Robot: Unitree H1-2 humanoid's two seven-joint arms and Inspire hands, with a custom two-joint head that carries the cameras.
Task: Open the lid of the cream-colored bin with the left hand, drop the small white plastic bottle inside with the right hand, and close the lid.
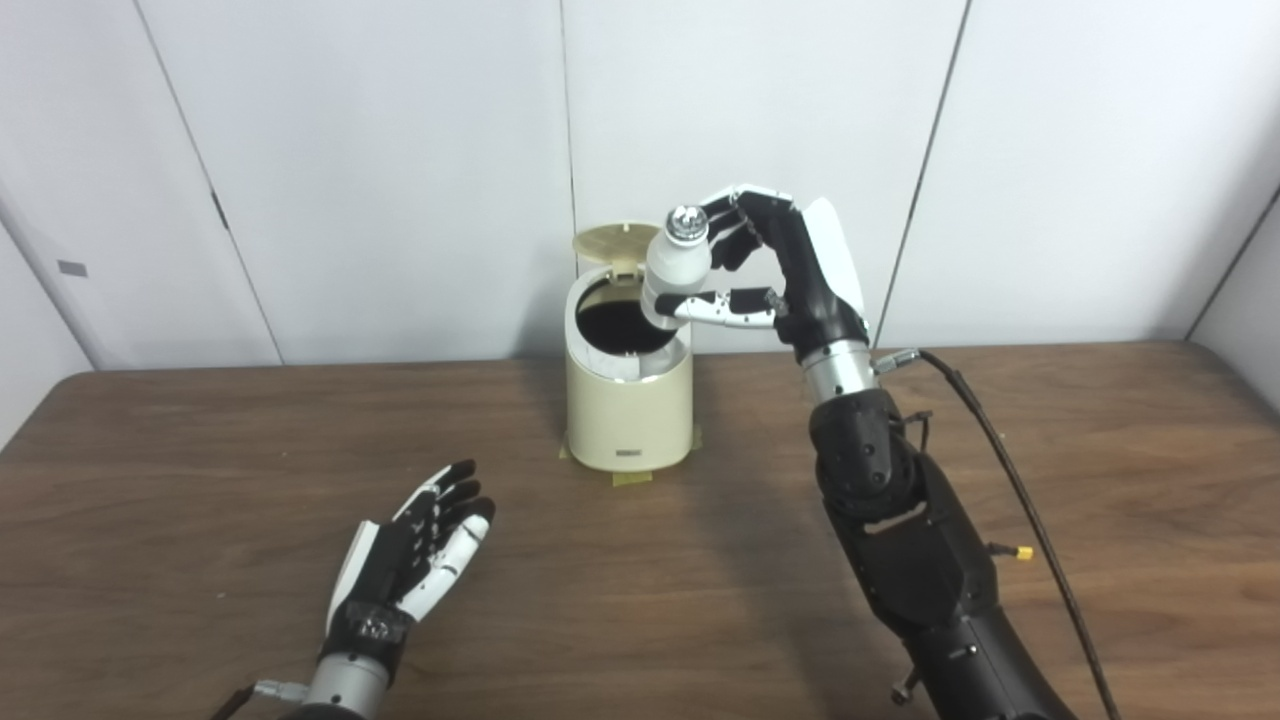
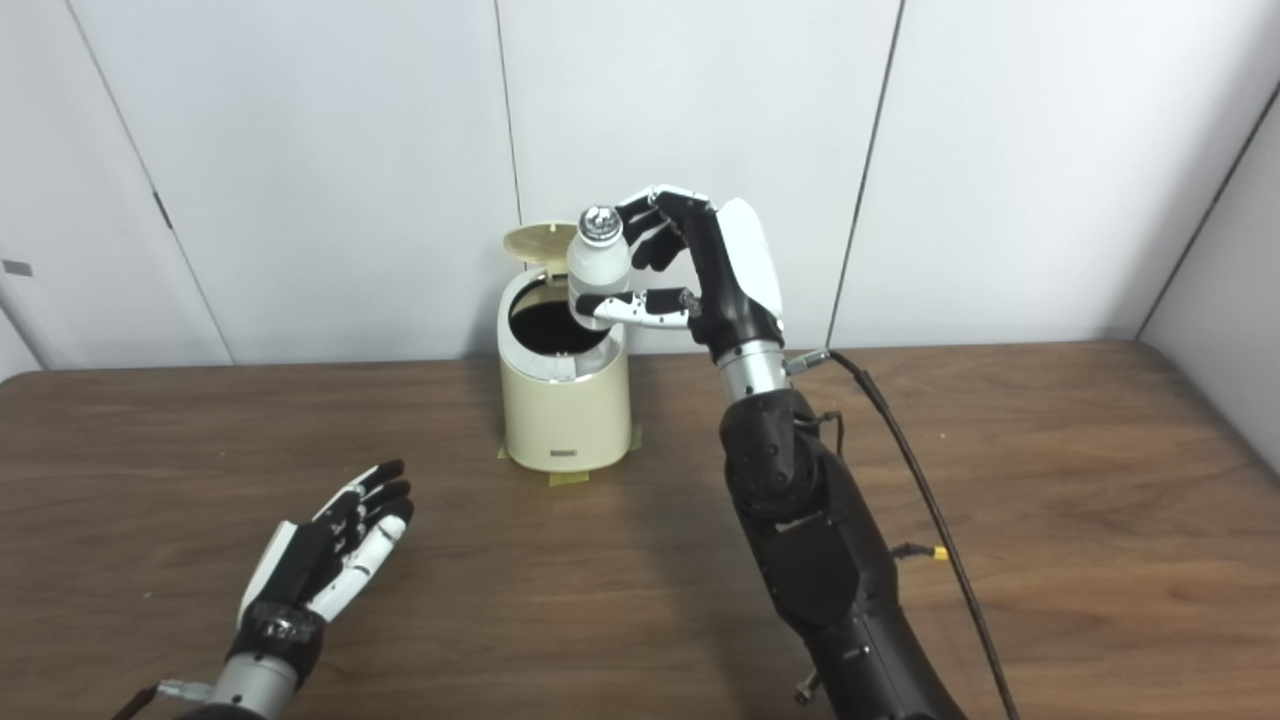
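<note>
The cream-colored bin (image 1: 628, 420) stands at the back middle of the table. Its lid (image 1: 612, 242) is tipped up at the back and the dark opening shows. My right hand (image 1: 775, 275) is shut on the small white plastic bottle (image 1: 676, 268) with a silver cap, holding it upright just above the bin's right rim. My left hand (image 1: 420, 555) rests low over the table at the front left, open and empty, well clear of the bin.
The brown wooden table (image 1: 200, 480) spans the view, with white wall panels behind. Yellow tape (image 1: 632, 477) marks the bin's base. A black cable (image 1: 1010, 480) runs along my right arm over the table's right side.
</note>
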